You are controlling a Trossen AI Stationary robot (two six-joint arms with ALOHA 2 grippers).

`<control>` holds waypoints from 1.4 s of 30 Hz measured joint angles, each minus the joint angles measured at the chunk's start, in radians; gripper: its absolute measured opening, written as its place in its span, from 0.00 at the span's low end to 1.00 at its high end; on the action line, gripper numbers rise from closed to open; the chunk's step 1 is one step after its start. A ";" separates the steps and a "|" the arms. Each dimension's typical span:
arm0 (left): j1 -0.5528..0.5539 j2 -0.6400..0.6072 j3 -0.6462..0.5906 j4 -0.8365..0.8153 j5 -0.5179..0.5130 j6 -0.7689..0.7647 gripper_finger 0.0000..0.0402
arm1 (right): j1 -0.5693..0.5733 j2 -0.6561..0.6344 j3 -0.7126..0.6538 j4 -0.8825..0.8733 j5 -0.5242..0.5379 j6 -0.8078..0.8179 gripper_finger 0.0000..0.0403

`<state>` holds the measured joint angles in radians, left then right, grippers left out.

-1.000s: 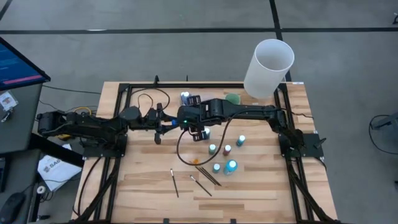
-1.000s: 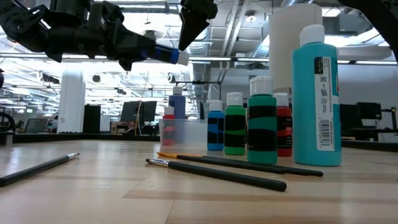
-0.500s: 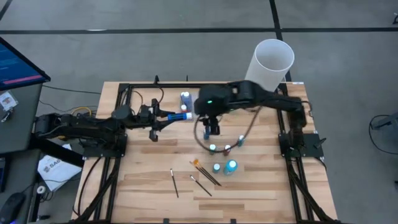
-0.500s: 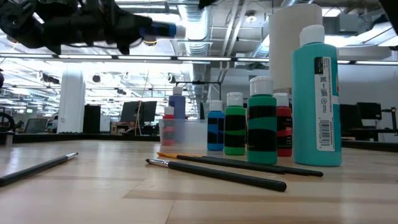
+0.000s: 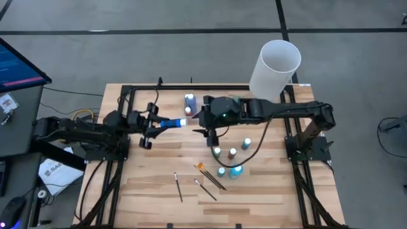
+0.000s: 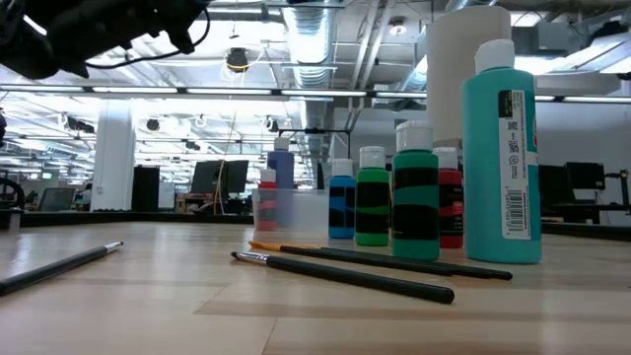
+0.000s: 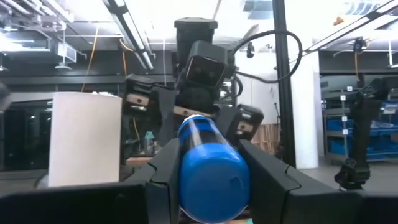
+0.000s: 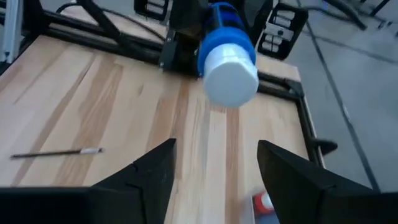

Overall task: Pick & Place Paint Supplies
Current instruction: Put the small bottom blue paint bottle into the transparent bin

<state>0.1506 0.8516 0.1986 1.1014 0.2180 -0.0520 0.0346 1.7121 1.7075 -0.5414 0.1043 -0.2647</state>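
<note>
My left gripper is shut on a blue paint bottle with a white cap, held high over the table's left half. My right gripper hovers open just right of the cap, nothing between its fingers; it is also in the high view. Several small bottles stand upright on the table's right half, among them a tall teal one and a green one. Dark-handled brushes lie flat near the front edge, with one more to their left. My left gripper pinches the blue bottle's body between its two fingers. The fingers reach from the table's left and lie along the bottle. Its cap end sticks out past them toward the right gripper. The bottle is lifted clear and tipped slightly cap-up.
A tall white cylinder stands at the far right corner. A clear cup with a blue bottle sits near the far edge. A pale green cup peeks out behind the right arm. Black rails frame the table.
My left gripper has drawn back toward the table's left edge and risen, tipping the blue bottle cap-up; it has left the low view. My right gripper has risen and turned.
</note>
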 joint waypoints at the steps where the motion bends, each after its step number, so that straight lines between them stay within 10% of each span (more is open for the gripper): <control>1: -0.004 0.000 0.000 0.001 0.000 0.004 0.28 | -0.004 0.004 -0.003 0.015 -0.001 -0.005 0.56; 42: -0.012 0.000 0.001 0.023 -0.001 0.046 0.28 | -0.057 0.071 0.000 0.252 -0.162 -0.093 0.67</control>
<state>0.1383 0.8520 0.1993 1.1248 0.2165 -0.0055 -0.0228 1.7831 1.7078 -0.2890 -0.0572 -0.3582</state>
